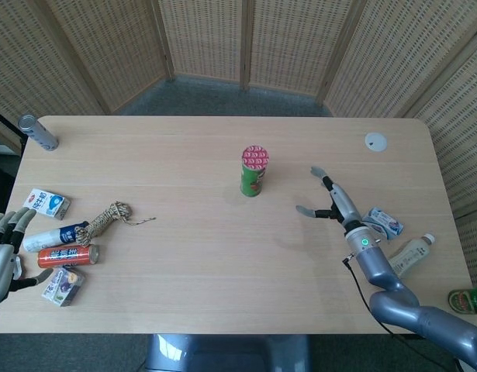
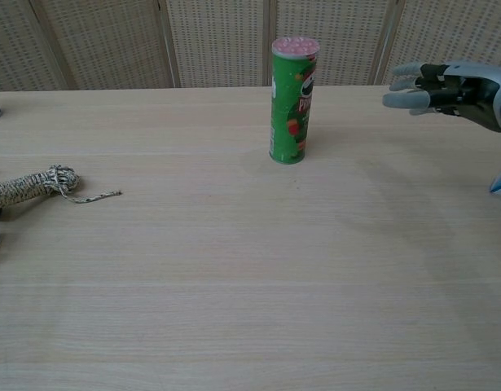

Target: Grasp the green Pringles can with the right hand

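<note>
The green Pringles can (image 1: 254,172) stands upright near the table's middle, with a red patterned lid; the chest view shows the can (image 2: 293,100) at top centre. My right hand (image 1: 329,200) hovers to the right of the can, fingers spread and holding nothing, a clear gap between it and the can. In the chest view the right hand (image 2: 442,87) reaches in from the right edge at the can's upper height. My left hand (image 1: 1,252) sits at the table's left edge, fingers apart and empty.
A rope coil (image 1: 105,218), a milk carton (image 1: 46,204), a red can (image 1: 67,255) and small packs lie at the left. A grey cylinder (image 1: 38,132) stands far left. A blue-white pouch (image 1: 382,222), a bottle (image 1: 413,253) and a white disc (image 1: 375,141) are at the right.
</note>
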You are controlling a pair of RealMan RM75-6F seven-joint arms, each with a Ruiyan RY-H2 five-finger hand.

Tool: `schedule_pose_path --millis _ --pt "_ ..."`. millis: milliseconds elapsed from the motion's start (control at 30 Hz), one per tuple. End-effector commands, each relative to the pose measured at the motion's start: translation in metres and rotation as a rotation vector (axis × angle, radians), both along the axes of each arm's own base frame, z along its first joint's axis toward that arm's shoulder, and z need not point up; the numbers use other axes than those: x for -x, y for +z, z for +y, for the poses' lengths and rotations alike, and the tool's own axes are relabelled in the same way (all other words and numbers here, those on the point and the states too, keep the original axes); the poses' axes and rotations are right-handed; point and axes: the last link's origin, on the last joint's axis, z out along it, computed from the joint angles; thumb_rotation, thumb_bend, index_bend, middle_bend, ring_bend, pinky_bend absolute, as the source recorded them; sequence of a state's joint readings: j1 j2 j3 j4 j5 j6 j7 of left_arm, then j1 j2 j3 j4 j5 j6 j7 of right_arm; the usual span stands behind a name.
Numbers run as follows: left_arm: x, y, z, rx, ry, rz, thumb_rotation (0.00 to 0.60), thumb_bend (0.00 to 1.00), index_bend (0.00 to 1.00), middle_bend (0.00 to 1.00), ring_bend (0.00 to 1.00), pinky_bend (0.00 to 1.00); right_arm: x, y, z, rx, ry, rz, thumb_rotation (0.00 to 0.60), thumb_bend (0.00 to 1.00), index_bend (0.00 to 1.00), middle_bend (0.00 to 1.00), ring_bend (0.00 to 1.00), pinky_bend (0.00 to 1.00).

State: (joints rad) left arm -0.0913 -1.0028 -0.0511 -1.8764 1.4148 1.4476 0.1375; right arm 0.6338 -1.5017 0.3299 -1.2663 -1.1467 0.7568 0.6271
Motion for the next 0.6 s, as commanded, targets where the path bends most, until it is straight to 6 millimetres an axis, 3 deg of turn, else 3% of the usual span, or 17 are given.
schedule_pose_path --millis 33,400,600 --pt "0.002 -0.002 0.001 0.002 0.008 0.008 0.6 0.0 0.0 0.0 0.0 0.0 -0.006 -0.012 -0.015 -0.012 -0.02 -0.012 0.45 0.0 0.0 0.0 0.0 0.0" --pt "0.009 -0.005 0.007 -0.009 0.037 0.036 0.6 0.0 0.0 0.0 0.0 0.0 -0.031 -0.039 -0.053 -0.027 -0.033 -0.011 0.451 0.0 0.0 0.0 0.0 0.0" --pt "0.012 -0.005 0.009 -0.018 0.046 0.045 0.6 0.0 0.0 0.0 0.0 0.0 -0.046 -0.049 -0.065 -0.049 -0.045 -0.053 0.451 0.0 0.0 0.0 0.0 0.0"
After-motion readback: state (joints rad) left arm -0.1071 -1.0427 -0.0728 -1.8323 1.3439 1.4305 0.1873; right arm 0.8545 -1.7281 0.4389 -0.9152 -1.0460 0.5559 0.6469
